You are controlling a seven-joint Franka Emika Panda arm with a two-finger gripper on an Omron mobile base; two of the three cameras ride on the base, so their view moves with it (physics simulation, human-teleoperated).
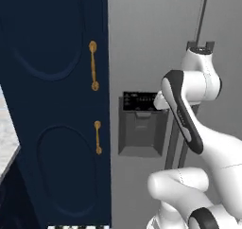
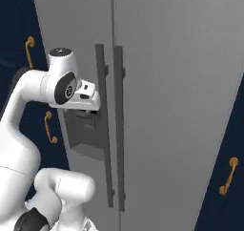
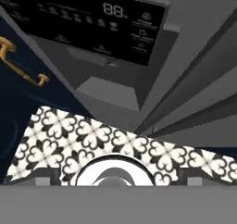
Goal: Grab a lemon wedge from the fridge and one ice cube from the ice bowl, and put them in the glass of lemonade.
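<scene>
The fridge [image 2: 167,106] is a tall grey double-door unit, and both doors are closed. Its two vertical door handles [image 2: 109,130] run side by side down the middle. My gripper [image 2: 86,111] hangs pointing down just in front of the black dispenser panel [image 1: 139,124], left of the handles. In the hand view the fingertips [image 3: 44,177] stand far apart at the bottom corners with nothing between them, so the gripper [image 3: 118,179] is open. That view also takes in the dispenser panel [image 3: 92,19] and the fridge handles [image 3: 199,79]. The lemon wedge, ice bowl and glass of lemonade are out of view.
Navy cabinets [image 1: 56,105] with gold handles [image 1: 93,65] stand left of the fridge, and another navy cabinet [image 2: 236,144] stands to its right. A marble counter edge [image 1: 7,138] juts in at far left. Patterned floor tile [image 3: 92,140] lies below the hand.
</scene>
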